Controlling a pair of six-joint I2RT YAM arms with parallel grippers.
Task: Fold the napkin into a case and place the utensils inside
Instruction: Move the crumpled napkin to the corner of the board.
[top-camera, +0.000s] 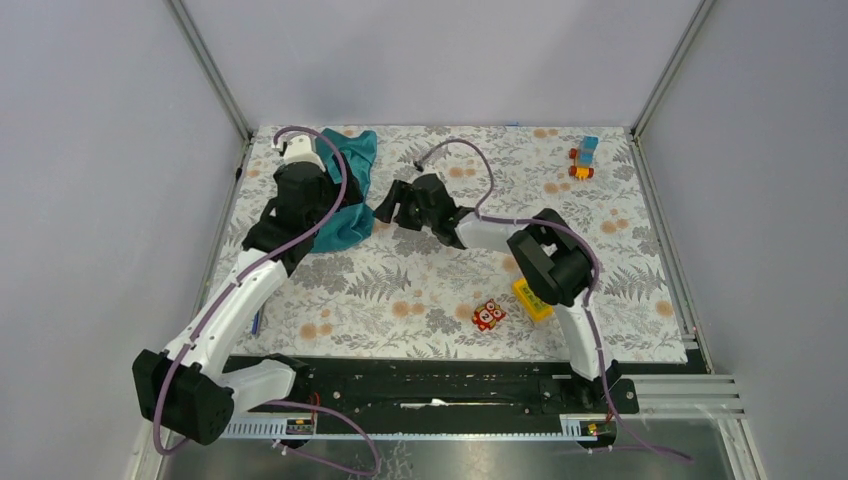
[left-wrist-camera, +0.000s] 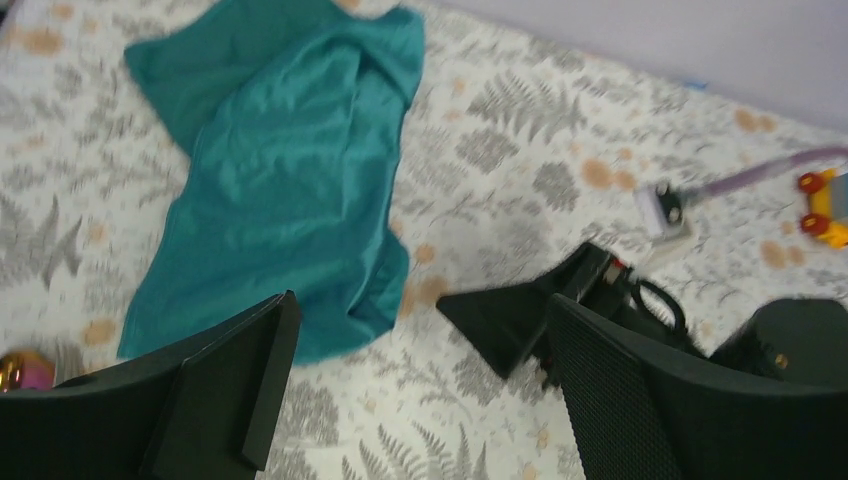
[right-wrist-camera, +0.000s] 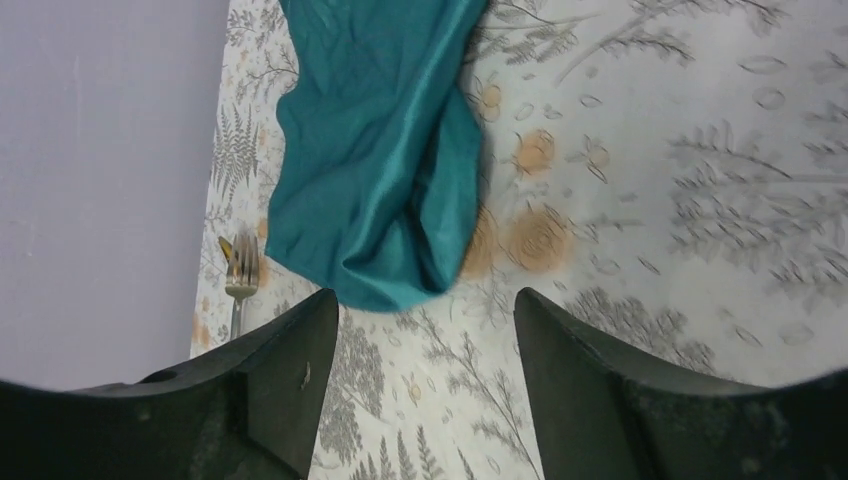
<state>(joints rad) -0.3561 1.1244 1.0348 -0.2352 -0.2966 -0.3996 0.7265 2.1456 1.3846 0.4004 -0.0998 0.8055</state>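
The teal napkin (top-camera: 347, 195) lies as a loose, rumpled strip at the back left of the table, also seen in the left wrist view (left-wrist-camera: 290, 180) and the right wrist view (right-wrist-camera: 380, 150). No case is in view. My left gripper (top-camera: 300, 215) (left-wrist-camera: 420, 320) hangs open high above the napkin, nothing between its fingers. My right gripper (top-camera: 383, 208) (right-wrist-camera: 425, 300) is open too, pointing at the napkin's right edge and apart from it. A fork (right-wrist-camera: 240, 275) lies by the left wall. A spoon's pink bowl (left-wrist-camera: 25, 372) peeks in at the left; its bluish handle (top-camera: 258, 322) shows beside my left arm.
A red owl toy (top-camera: 488, 315) and a yellow block (top-camera: 531, 298) sit at the front, under my right arm. A small toy car (top-camera: 583, 158) stands at the back right. Grey walls close off the left, back and right sides.
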